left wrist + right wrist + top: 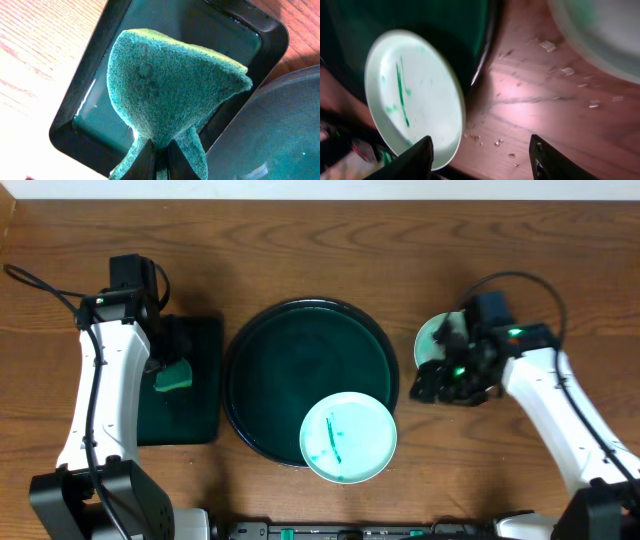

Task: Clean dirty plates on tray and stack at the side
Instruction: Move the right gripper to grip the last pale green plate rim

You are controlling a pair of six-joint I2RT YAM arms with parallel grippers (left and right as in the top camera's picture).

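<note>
A pale mint plate (348, 437) with green streaks lies on the front right rim of the large round dark tray (270, 370); it also shows in the right wrist view (412, 95). Another pale plate (432, 340) lies on the table right of the tray, partly hidden by my right arm; it is blurred in the right wrist view (605, 35). My right gripper (440, 385) is open and empty above the bare table (480, 160) between the two plates. My left gripper (165, 370) is shut on a teal sponge (170, 85) over the small black rectangular tray (85, 115).
The small rectangular tray (205, 420) stands left of the round tray and holds shallow liquid. Small crumbs (555, 60) lie on the wood between the round tray and the right plate. The round tray's rim (280, 100) shows beside the sponge.
</note>
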